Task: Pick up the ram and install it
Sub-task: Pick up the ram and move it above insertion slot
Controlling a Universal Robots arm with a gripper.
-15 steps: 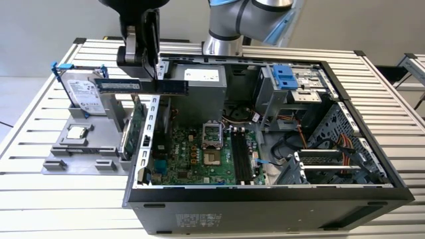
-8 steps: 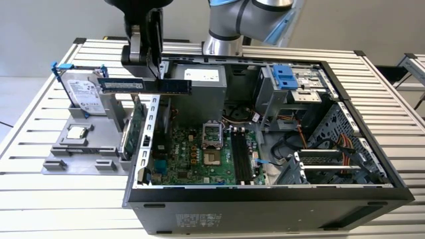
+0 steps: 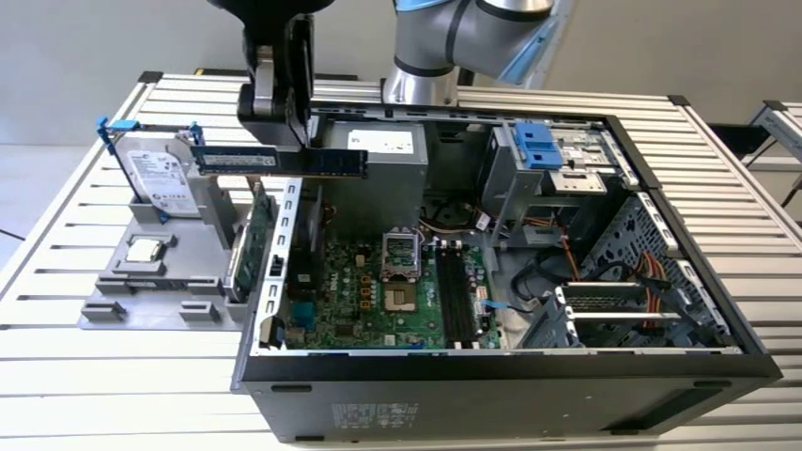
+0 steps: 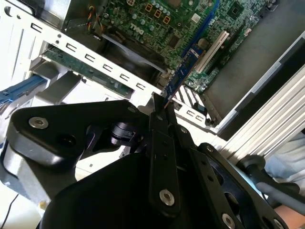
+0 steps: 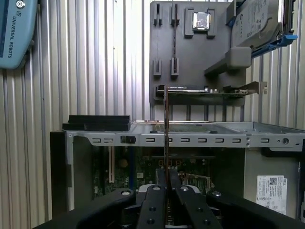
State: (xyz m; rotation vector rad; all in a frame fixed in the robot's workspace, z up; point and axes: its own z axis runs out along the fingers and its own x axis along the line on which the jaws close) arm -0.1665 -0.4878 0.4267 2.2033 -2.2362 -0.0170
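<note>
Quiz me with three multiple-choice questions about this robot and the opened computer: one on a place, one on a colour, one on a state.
1. Where is the RAM stick?
A. Flat on the table
B. Seated in the motherboard
C. In the air above the computer case's wall

2. What colour are the hard drive's clips?
A. Blue
B. Red
C. Yellow

3. How is the end effector?
A. Open and empty
B. Shut on the RAM stick
C. Shut on the hard drive

Answers:
1 C: the exterior view shows the stick raised over the case wall at that view's left.
2 A: blue clips frame the drive standing in the grey holder.
3 B: both wrist views show it clamped on the stick's edge.
</note>
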